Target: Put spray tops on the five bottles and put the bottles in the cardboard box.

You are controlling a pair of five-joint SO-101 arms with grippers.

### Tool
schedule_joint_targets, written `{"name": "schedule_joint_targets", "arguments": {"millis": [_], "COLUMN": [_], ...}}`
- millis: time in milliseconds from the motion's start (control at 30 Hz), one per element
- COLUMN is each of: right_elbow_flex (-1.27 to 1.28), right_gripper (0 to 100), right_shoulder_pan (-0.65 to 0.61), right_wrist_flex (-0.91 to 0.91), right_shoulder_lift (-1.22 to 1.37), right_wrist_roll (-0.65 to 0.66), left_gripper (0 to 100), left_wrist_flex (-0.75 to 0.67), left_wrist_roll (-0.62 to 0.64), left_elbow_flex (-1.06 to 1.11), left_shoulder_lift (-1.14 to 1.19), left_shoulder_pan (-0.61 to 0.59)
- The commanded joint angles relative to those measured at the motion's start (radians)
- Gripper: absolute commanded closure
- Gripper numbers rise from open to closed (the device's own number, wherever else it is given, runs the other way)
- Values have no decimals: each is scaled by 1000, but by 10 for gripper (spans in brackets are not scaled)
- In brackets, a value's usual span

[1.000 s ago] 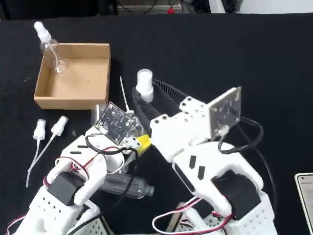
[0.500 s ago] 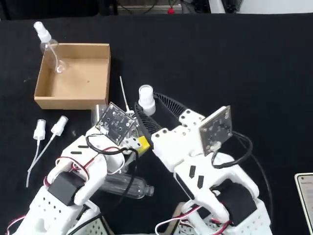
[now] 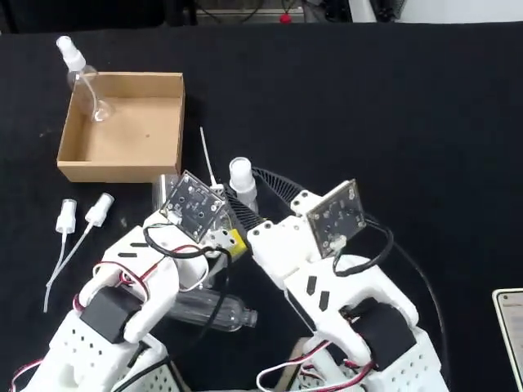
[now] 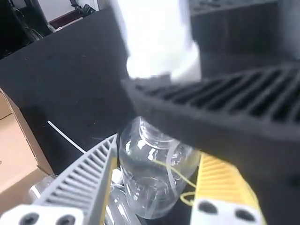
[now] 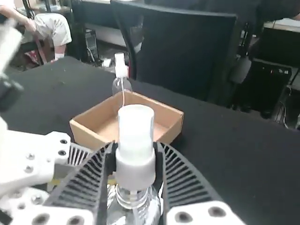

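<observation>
Clear bottle (image 4: pixel 157 159) is held upright above the table near the cardboard box (image 3: pixel 118 170), with left gripper (image 4: pixel 154 187) fingers clamped on its body. Spray top (image 5: pixel 135 131) is pinched betw. right gripper (image 5: pixel 135 161) fingers, right at the neck. Bottle is judged light, thin-walled & slippery (likely dented if squeezed hard). It's best gripped low on the body, and the top by its collar.
</observation>
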Motion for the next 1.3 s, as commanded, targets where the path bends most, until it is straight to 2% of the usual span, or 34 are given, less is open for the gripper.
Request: {"name": "schedule_joint_targets", "arguments": {"millis": [0, 767, 1000, 1267], "right_elbow_flex": [-7, 61, 58, -13], "right_gripper": [980, 976, 829, 825], "right_shoulder_pan": [-14, -17, -17, -17], "right_wrist_flex": [-25, -12, 43, 54], "right_shoulder_lift": [-10, -12, -12, -12], "right_wrist_roll": [9, 9, 9, 9], "left_gripper": [795, 795, 795, 795], "left_wrist_flex": [-20, -21, -23, -25], "left_wrist_roll": [8, 8, 8, 8], "left_elbow_flex": [-15, -15, -15, -15], "left_shoulder_lift": [0, 0, 0, 0], "left_shoulder_pan": [5, 5, -1, -2]}}
